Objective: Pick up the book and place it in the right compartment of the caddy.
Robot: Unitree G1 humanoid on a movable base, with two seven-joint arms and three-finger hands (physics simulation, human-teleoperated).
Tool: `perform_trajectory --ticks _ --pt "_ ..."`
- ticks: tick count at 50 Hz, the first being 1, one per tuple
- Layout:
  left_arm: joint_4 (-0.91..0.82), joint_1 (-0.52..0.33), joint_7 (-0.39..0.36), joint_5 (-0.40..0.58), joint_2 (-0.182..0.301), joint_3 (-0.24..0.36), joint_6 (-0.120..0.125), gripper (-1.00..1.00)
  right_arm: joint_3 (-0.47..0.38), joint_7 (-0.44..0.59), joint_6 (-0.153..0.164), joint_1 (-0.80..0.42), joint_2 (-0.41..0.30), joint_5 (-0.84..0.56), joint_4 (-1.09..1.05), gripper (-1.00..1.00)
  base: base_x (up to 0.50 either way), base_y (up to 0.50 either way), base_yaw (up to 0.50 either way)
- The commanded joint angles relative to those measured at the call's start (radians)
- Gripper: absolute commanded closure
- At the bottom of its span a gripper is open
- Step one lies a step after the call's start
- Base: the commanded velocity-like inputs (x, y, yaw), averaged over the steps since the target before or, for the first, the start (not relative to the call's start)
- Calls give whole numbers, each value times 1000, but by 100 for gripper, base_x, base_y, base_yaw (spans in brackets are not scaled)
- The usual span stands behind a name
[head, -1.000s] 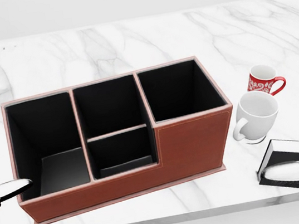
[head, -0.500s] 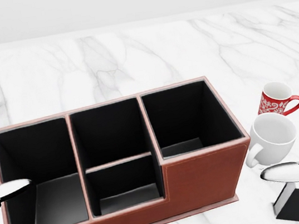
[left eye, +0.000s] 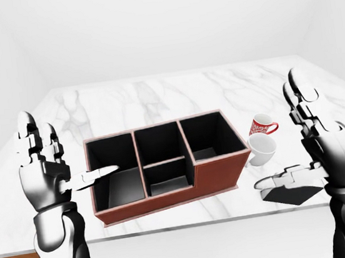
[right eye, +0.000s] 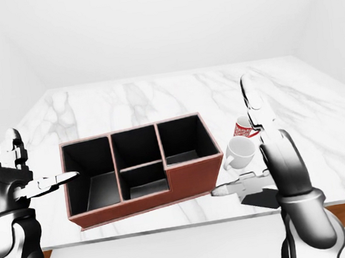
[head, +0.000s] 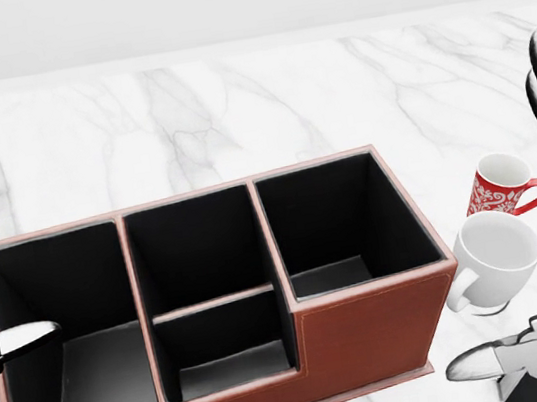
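The right hand (left eye: pixel 327 154) is holding its fingers (left eye: pixel 301 97) spread and upright, grasping nothing, its thumb reaching over the dark book (left eye: pixel 289 194). That book is lying flat on the marble tabletop (left eye: pixel 156 99), to the right of the caddy (left eye: pixel 219 177) in the left-eye view. The left hand (left eye: pixel 43 176) is likewise released, thumb pointing at the caddy's left compartment. A white mug (left eye: pixel 261 149) and a red mug (left eye: pixel 262 124) are standing behind the book, to the right of the caddy.
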Motion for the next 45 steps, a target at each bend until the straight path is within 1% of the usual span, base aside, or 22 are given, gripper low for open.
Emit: perform_trajectory --ticks 1,5,7,8,12,16,17,18,19,23,29,31,34,38,39,42,45 --pt "10 -2 7 8 -4 -4 0 -100 16 152 0 49 27 -205 17 -100 0 0 0" --pt "21 -3 8 11 -4 -9 0 -100 7 184 0 83 45 -247 37 -100 0 0 0" --pt "23 -3 7 9 -3 -7 0 -100 -16 190 0 103 60 -241 54 -100 0 0 0" --pt "23 -2 7 7 -3 -4 0 -100 -35 215 0 112 49 -265 26 -100 0 0 0" --pt "23 -3 8 8 -3 -6 0 -100 -105 297 0 145 75 -276 -32 -100 0 0 0" --pt "24 -4 9 10 -3 -8 0 -100 -151 297 0 163 88 -329 -62 -100 0 0 0" --pt "26 -4 9 11 -3 -9 0 -100 -183 297 0 187 88 -342 -60 -100 0 0 0" --pt "30 -4 9 11 -3 -9 0 -100 -208 297 0 186 96 -348 -64 -100 0 0 0" --pt "30 -4 9 11 -3 -9 0 -100 -213 297 0 183 102 -352 -64 -100 0 0 0" --pt "35 -4 9 11 -3 -8 0 -100 -293 297 0 171 100 -383 -27 -100 0 0 0" --pt "36 1 8 15 -5 -14 0 -100 -355 297 0 171 93 -450 35 -100 0 0 0" --pt "35 0 7 14 -5 -13 0 -100 -373 297 0 162 90 -442 41 -100 0 0 0" --pt "35 1 7 15 -6 -12 0 -100 -397 297 0 161 81 -473 53 -100 0 0 0" --pt "36 3 6 17 -7 -14 0 -100 -394 297 0 150 76 -500 54 -100 0 0 0" --pt "36 4 6 17 -7 -13 0 -100 -398 297 0 154 72 -525 57 -100 0 0 0" --pt "37 4 5 16 -7 -13 0 -100 -409 297 0 147 65 -526 66 -100 0 0 0" --pt "37 4 5 17 -7 -13 0 -100 -420 297 0 153 53 -573 93 -100 0 0 0"
